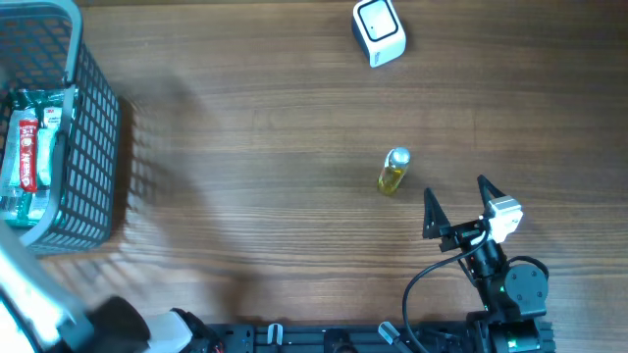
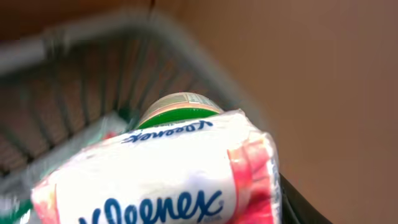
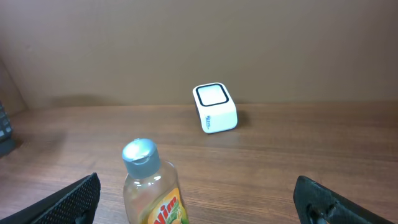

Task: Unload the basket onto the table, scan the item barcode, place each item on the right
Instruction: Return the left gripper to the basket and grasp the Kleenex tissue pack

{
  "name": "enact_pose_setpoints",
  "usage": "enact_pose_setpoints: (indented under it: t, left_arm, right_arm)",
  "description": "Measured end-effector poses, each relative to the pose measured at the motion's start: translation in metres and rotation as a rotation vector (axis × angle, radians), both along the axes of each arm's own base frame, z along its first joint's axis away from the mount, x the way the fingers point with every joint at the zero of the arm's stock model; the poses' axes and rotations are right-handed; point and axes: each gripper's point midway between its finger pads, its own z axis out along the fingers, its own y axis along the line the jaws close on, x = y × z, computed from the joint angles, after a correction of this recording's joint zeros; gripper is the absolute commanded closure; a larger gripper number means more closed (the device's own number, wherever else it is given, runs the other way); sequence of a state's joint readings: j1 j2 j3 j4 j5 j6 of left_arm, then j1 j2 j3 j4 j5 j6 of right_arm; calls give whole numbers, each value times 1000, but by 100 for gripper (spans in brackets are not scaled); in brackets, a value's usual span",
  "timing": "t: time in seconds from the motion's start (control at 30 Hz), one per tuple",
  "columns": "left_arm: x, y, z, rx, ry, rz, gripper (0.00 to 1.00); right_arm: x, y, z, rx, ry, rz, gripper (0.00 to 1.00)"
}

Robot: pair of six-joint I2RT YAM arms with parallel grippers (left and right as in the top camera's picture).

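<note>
A white and pink Kleenex pack point(image 2: 155, 180) fills the left wrist view. My left gripper point(image 2: 168, 211) is shut on it, with one dark finger point(image 2: 297, 200) pressed against its right side. The other finger is hidden. Behind the pack is a green-rimmed jar lid point(image 2: 180, 107). The white barcode scanner point(image 1: 378, 31) point(image 3: 214, 107) stands at the far edge of the table. A small yellow Vim bottle point(image 1: 392, 172) point(image 3: 152, 186) stands upright just ahead of my right gripper point(image 1: 456, 191) point(image 3: 196, 205). That gripper is wide open and empty.
A grey wire basket point(image 1: 93, 147) point(image 2: 93, 37) sits at the left edge of the table, holding a red tube and green packets. The left arm's white link point(image 1: 29, 294) crosses the bottom left corner. The table is brown wood.
</note>
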State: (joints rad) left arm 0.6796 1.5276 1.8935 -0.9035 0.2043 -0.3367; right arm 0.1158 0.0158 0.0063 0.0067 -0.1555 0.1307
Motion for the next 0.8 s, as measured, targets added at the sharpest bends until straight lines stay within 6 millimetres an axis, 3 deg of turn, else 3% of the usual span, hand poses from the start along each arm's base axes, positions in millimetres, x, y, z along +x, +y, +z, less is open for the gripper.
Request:
enact_pose_setpoints:
  t: [0.07,0.13,0.23,0.37,0.5,0.73,0.8]
  left_arm:
    - [-11,-16,39,58,-77,-13,56]
    - [-18,-37,64,95,-128,-45,56]
    - [-20,-77,77,102,-152,-130,56]
    - [-11,-124,55,45,-73,-253,57]
    - [-3,-181,18,-10,71,-392,57]
    - [-6,-282,-34,12,308,-645,58]
    - [-5,-301,-47,18,363,-695,58]
  right_arm:
    - [0,0,0,0,0,0,0]
    - [0,0,0,0,0,0,0]
    - [0,0,0,0,0,0,0]
    - [0,0,0,0,0,0,0]
    - [0,0,0,0,0,0,0]
    - [0,0,0,0,0,0,0]
    - [0,0,0,0,0,0,0]
